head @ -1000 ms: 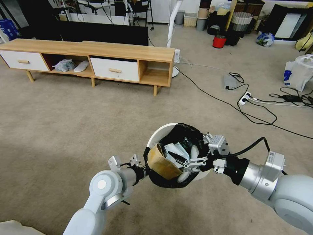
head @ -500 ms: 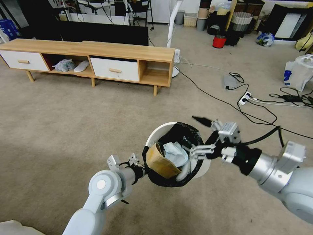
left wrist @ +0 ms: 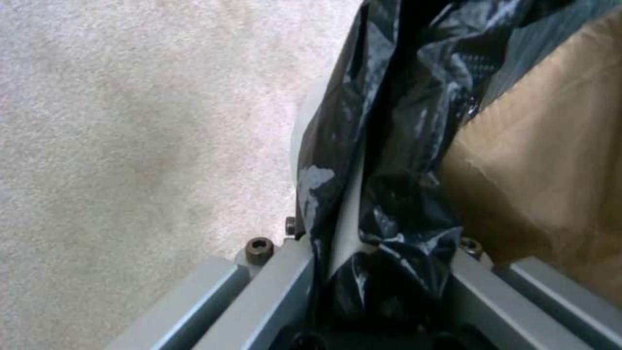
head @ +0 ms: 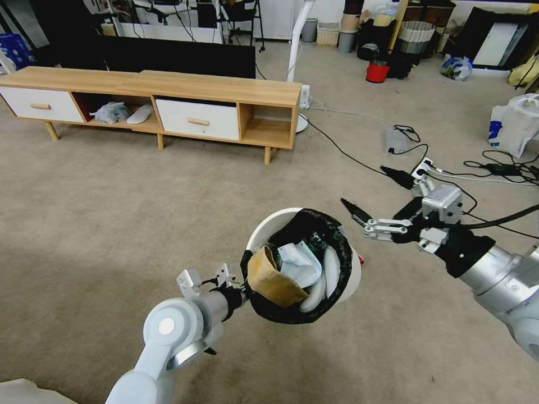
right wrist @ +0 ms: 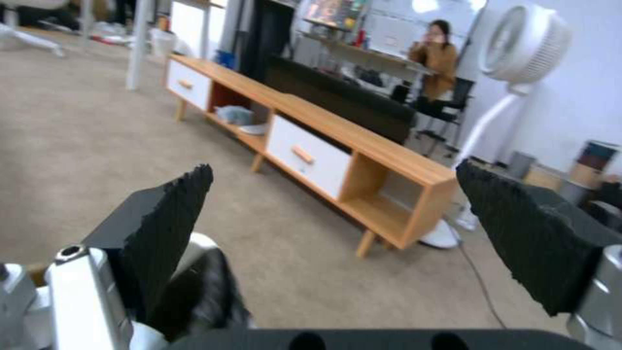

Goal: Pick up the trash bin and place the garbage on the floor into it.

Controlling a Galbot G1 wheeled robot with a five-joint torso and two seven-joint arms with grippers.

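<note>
The trash bin (head: 263,229), white with a black bag liner, hangs above the floor (head: 112,213), tilted toward me. My left gripper (head: 240,290) is shut on its left rim; in the left wrist view the black bag (left wrist: 382,194) is pinched in my left gripper (left wrist: 382,272). Garbage lies inside the bin: a brown paper carton (head: 275,278), white tissues (head: 300,262) and a green bottle (head: 318,242). My right gripper (head: 373,191) hovers open and empty, right of the bin and past its rim. The right wrist view shows its black pads (right wrist: 172,223) wide apart.
A low wooden cabinet (head: 168,106) with white drawers stands ahead on the left. Black cables and a power strip (head: 425,166) run across the carpet on the right, near a large white plastic bag (head: 514,126). A red bucket (head: 377,71) and a fan pole (head: 297,39) stand farther back.
My right gripper has come up out of the bin and moved right and away from it, its fingers now spread wide. The bin, held by the left gripper, shifted slightly left.
</note>
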